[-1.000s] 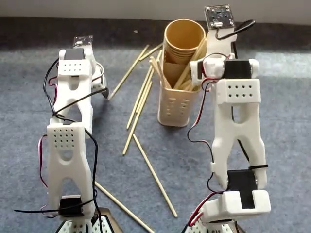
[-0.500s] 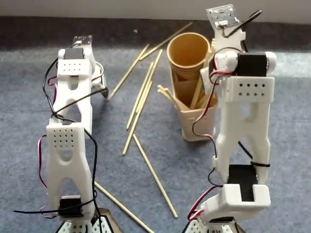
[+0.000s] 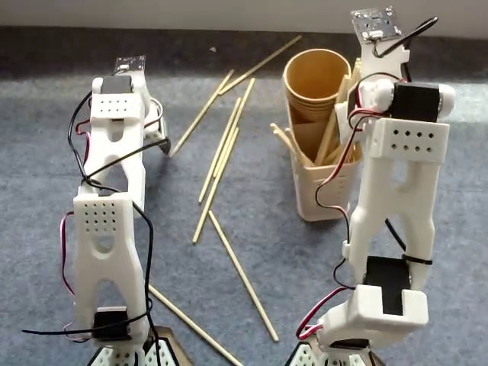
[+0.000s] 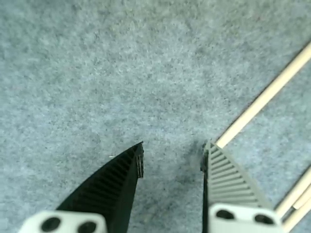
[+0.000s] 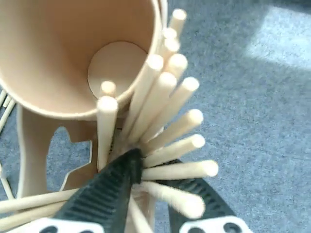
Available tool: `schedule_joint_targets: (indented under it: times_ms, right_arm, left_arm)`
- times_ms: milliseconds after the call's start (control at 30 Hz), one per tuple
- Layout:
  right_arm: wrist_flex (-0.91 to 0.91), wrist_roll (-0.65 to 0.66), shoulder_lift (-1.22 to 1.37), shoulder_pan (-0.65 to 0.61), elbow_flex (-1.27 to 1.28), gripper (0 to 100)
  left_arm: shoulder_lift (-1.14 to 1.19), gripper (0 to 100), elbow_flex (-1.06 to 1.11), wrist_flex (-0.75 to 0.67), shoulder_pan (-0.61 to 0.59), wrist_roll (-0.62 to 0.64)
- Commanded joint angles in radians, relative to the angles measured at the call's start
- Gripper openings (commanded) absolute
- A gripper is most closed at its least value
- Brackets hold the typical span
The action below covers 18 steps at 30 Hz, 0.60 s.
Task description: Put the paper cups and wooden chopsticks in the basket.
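A beige slotted basket (image 3: 324, 191) stands upright on the grey carpet. Stacked paper cups (image 3: 316, 82) sit in it, with several wooden chopsticks (image 3: 329, 141) leaning beside them. My right gripper (image 3: 353, 114) is at the basket's right rim. In the right wrist view it (image 5: 160, 179) is shut on the basket's rim next to a bundle of chopsticks (image 5: 170, 131). My left gripper (image 3: 164, 145) rests low on the carpet at the left. It (image 4: 172, 155) is open with nothing between its fingers, and a chopstick (image 4: 265, 94) ends at one fingertip.
Loose chopsticks lie on the carpet between the arms: a group (image 3: 221, 160) beside the left gripper, one (image 3: 242, 274) in the middle, one (image 3: 187, 324) near the left arm's base and one (image 3: 263, 62) at the back.
The right arm has swung to the right, and the basket with its cups and chopsticks has slid right along with it. The left arm has kept still.
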Motion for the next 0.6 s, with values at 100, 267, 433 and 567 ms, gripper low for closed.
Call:
schedule_joint_targets:
  times_ms: [100, 267, 433, 567]
  right_arm:
    - [-0.068, -0.044, -0.015, 0.022, -0.117, 24.1]
    - [-0.076, -0.04, -0.015, 0.019, -0.081, 27.1]
    - [-0.094, -0.04, -0.024, 0.021, -0.099, 27.1]
    - [-0.105, -0.046, -0.021, 0.065, -0.248, 27.1]
  left_arm:
    - [-0.013, 22, -0.027, 0.0, -0.005, -0.005]
    - [-0.013, 22, -0.027, -0.002, -0.005, -0.005]
    - [-0.013, 22, -0.027, -0.006, -0.002, -0.008]
    - [-0.013, 22, -0.027, -0.005, 0.002, -0.008]
